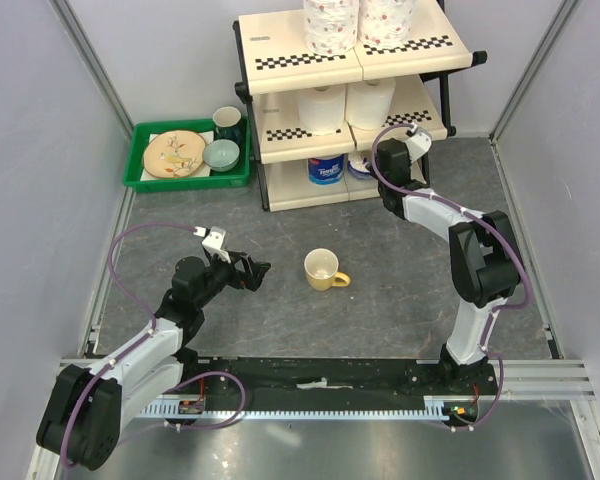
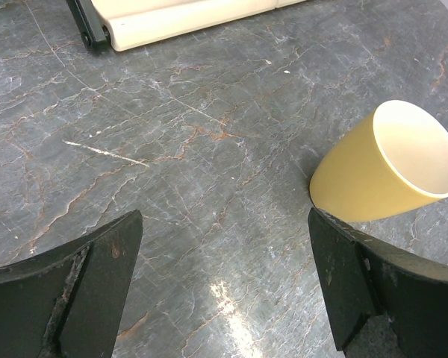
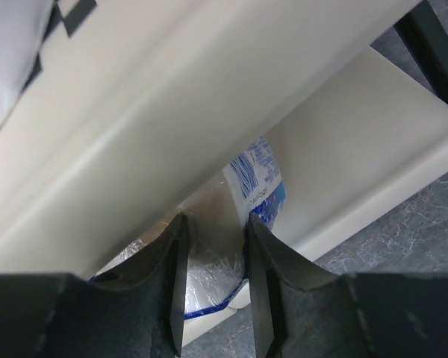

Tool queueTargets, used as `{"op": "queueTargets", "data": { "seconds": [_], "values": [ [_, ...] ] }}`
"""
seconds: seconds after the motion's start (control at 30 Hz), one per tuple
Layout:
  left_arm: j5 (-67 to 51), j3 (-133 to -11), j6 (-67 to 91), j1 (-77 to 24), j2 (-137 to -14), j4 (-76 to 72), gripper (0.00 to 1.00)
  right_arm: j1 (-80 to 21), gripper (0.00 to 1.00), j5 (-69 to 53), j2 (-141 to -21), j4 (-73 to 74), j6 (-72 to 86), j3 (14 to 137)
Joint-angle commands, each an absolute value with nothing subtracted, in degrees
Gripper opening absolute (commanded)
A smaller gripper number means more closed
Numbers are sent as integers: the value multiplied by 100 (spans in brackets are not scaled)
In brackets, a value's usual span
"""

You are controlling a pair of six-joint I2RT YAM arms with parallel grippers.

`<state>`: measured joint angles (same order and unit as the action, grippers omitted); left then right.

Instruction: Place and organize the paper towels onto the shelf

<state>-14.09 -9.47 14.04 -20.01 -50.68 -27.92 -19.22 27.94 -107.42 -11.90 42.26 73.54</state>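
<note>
Placement closing out: right gripper [image 3: 216, 220] clamping last blue-wrapped roll [image 3: 257, 179] inside shelf [image 1: 280, 195] bottom tier, beside twin roll [image 1: 326, 170]. Left gripper [image 2: 224, 224] hanging before shelf, fingers [image 2: 97, 276] wide apart. Next move calling for releasing, withdrawing cleanly.

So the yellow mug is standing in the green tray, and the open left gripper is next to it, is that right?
Not quite. The mug stands on the bare table, not in the tray, as the top view shows. The open left gripper is indeed next to it.
</note>
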Motion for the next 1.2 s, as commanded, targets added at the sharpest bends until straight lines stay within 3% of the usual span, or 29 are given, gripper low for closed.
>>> {"op": "queueTargets", "data": {
  "seconds": [0.0,0.3,0.43,0.53,1.17],
  "values": [
    [-1494,-1143,1389,-2021,-5080,-2953,99,-1872,26,2725,-10846,-1714,4386,7471],
    [-1494,-1143,1389,-2021,-5080,-2953,99,-1828,33,2400,-11004,-1740,4465,7462],
    [-1494,-1143,1389,-2021,-5080,-2953,99,-1819,51,2285,-10960,-1845,4447,7357],
    [-1494,-1143,1389,-2021,-5080,-2953,99,-1819,58,2259,-10907,-1942,4430,7251],
    [-1512,-1143,1380,-2021,-5089,-2953,99,-1731,67,1723,-10775,-2531,4140,6970]
  ]
}}
